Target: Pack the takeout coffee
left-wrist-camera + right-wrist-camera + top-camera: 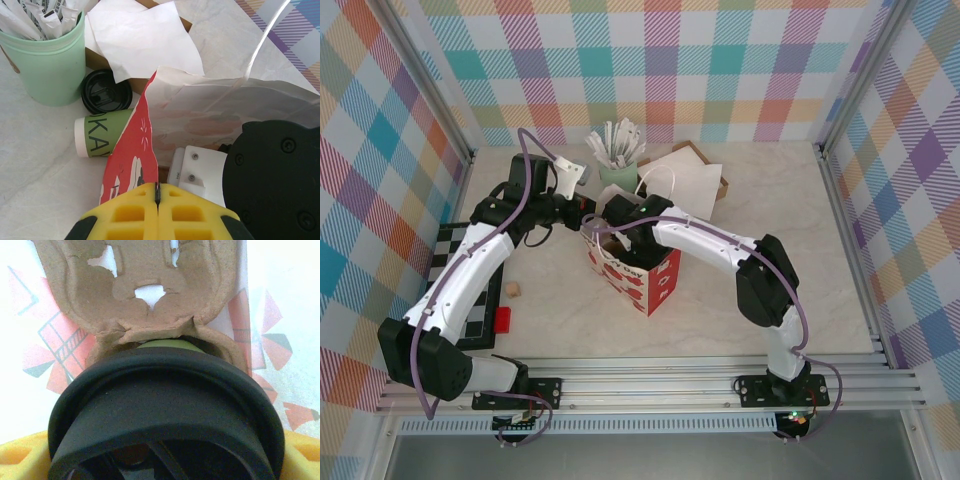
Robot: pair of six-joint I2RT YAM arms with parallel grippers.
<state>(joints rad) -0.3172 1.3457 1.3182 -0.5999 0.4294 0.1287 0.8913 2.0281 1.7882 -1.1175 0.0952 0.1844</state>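
So L gripper [157, 197] pinches the red-and-white paper bag [132, 150] by its rim to hold it open, while R gripper [160, 460], jaws spread, clasps the black-lidded dark green paper cup [165, 395] inside.

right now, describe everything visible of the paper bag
The paper bag stands upright mid-table, mouth open: thin paper, red-printed outside, white inside, with a white loop handle at its rim. The left gripper is shut on its top edge. Inside is a brown pulp cup tray; the right gripper holds the takeout coffee in it.
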